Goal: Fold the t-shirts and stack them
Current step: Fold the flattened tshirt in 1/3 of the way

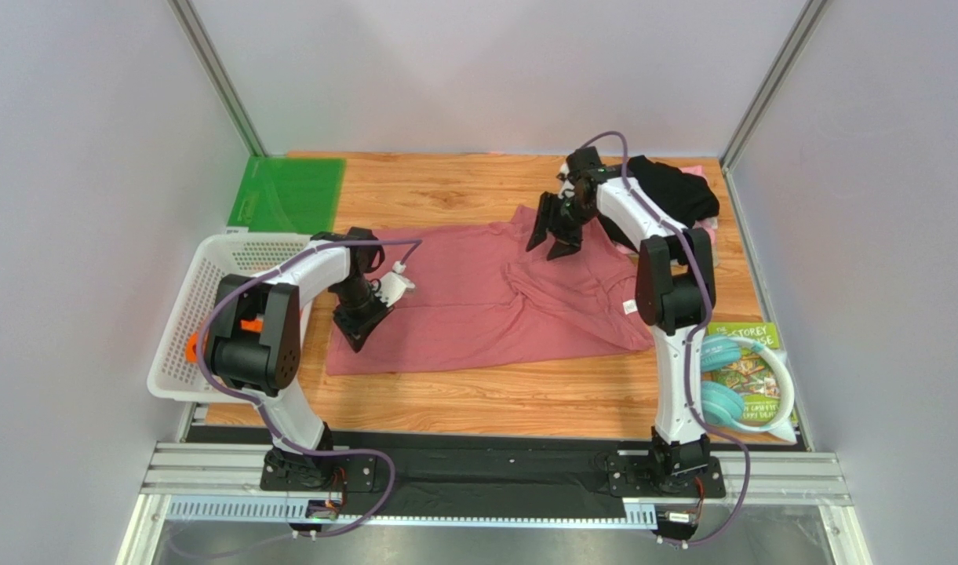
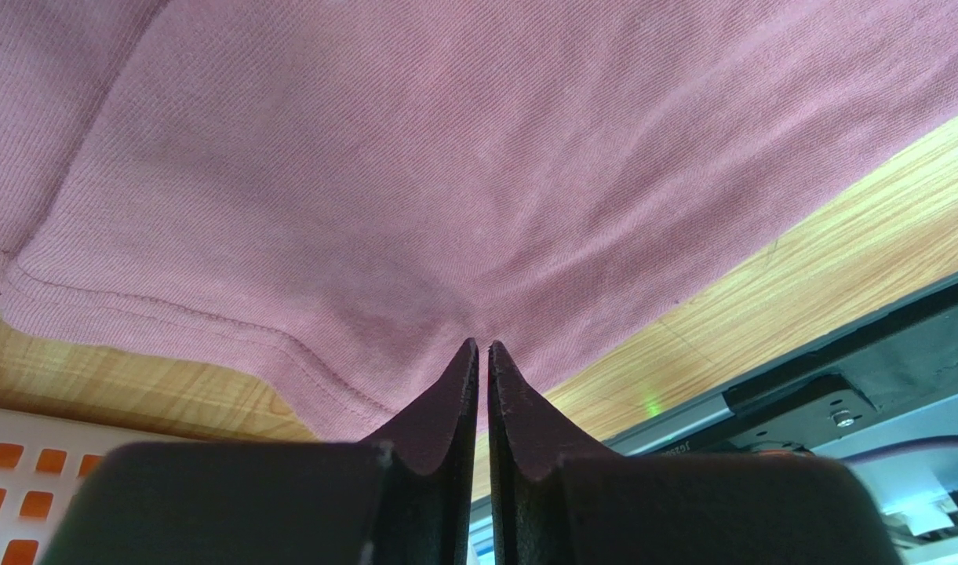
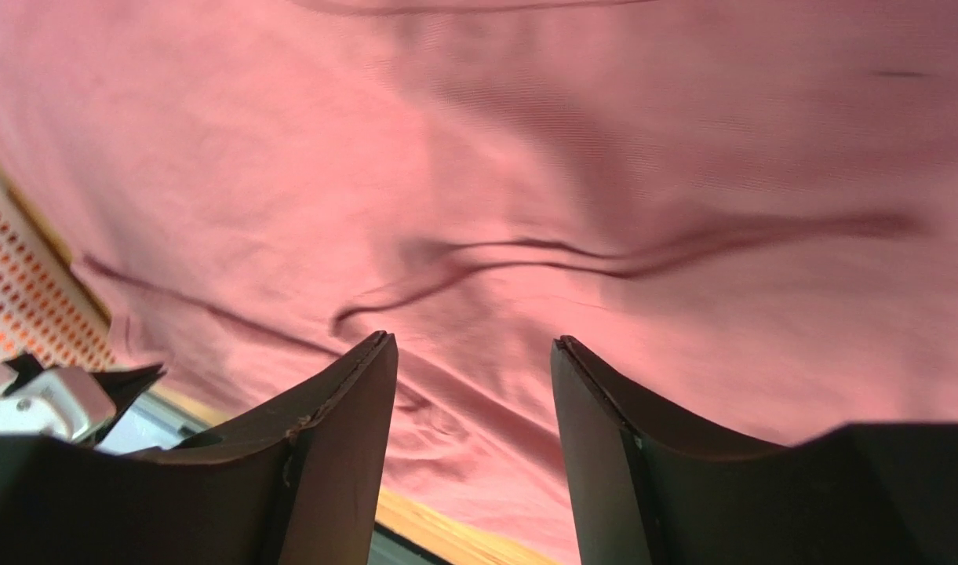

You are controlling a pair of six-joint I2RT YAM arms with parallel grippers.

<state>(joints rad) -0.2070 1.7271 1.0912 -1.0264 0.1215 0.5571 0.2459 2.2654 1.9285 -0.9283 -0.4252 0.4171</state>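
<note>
- Dusty-rose t-shirt (image 1: 495,306) lies spread, mostly flat, across the middle of the wooden table (image 1: 448,400); soft fine-ribbed knit with long shallow creases.
- White neck label (image 1: 628,307) sits at its right edge, beside the right arm.
- Its left end has a double-stitched hem (image 2: 153,324), seen only in the left wrist view, with bare wood just past it.
- Black t-shirt (image 1: 672,188) is bunched in the far right corner, touching the rose one's far right edge; top view only.
- Left gripper (image 1: 357,339) is down at the shirt's left edge. The left wrist view shows its dark wedge fingers (image 2: 448,400) pressed together with almost no gap, and the rose cloth puckers into the tips, pinched.
- Right gripper (image 1: 554,241) is over the shirt's far edge. The right wrist view shows its fingers (image 3: 342,436) spread wide above wrinkled cloth, gripping nothing.
- White plastic mesh basket (image 1: 201,283) stands at the left table edge, just beside the left arm; orange shows through its holes in both wrist views.
- Green flat sheet (image 1: 285,192) lies in the far left corner.
- Picture book (image 1: 749,365) with teal-and-white headphones on it lies near right.
</note>
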